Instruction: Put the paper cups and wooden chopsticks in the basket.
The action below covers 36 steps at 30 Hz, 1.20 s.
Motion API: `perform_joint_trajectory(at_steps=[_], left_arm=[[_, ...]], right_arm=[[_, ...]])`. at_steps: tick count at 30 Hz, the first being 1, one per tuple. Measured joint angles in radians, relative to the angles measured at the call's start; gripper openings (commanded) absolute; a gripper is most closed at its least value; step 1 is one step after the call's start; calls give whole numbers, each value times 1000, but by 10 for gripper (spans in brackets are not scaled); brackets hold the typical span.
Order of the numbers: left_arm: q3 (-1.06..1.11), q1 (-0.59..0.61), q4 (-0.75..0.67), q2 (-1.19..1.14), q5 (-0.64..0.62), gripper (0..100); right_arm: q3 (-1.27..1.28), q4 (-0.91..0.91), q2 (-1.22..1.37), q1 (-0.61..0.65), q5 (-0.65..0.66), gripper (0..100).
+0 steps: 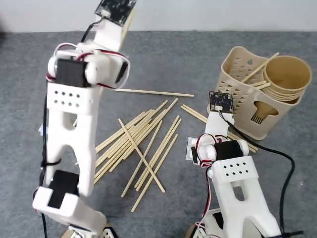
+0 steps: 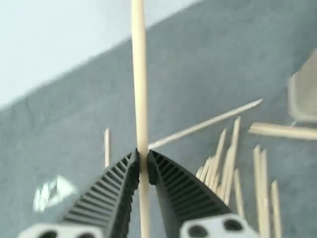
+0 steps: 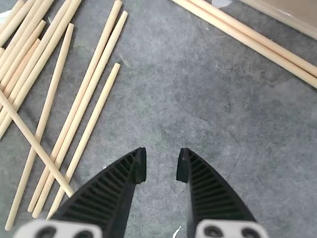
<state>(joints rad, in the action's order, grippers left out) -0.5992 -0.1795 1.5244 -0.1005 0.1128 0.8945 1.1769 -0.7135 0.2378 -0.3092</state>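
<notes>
My left gripper (image 2: 142,156) is raised high at the back left of the table and is shut on one wooden chopstick (image 2: 140,94), which stands straight out between the jaws. In the high view that gripper (image 1: 115,9) sits at the top edge. My right gripper (image 3: 161,159) hangs low over bare grey mat, slightly open with nothing between its fingers. Many loose chopsticks (image 1: 141,141) lie in a pile at the table's middle, and several of these chopsticks (image 3: 64,104) lie close beside the right gripper. The beige basket (image 1: 237,82) at the right holds stacked paper cups (image 1: 288,74) and a few chopsticks.
One chopstick (image 1: 154,92) lies alone behind the pile. A pair of chopsticks (image 1: 195,113) lies slanted against the basket's front, running under the right arm (image 1: 233,171). The left arm's white body (image 1: 72,129) towers over the table's left side.
</notes>
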Motion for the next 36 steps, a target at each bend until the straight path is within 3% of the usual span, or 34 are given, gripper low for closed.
perform_joint_trajectory(at_steps=[6,12,20,29,32,36], left_arm=[[-2,-91,-121,3,-247,13],[-2,-114,-397,3,-446,13],[48,-258,-760,3,-649,13],[410,-376,-1300,3,-677,13],[511,-405,-1490,-12,-618,13],[535,-439,-1605,-86,-560,13]], right_arm=[[0,0,0,0,0,121],[0,0,0,0,0,121],[0,0,0,0,0,121],[0,0,0,0,0,121],[0,0,0,0,0,121],[0,0,0,0,0,121]])
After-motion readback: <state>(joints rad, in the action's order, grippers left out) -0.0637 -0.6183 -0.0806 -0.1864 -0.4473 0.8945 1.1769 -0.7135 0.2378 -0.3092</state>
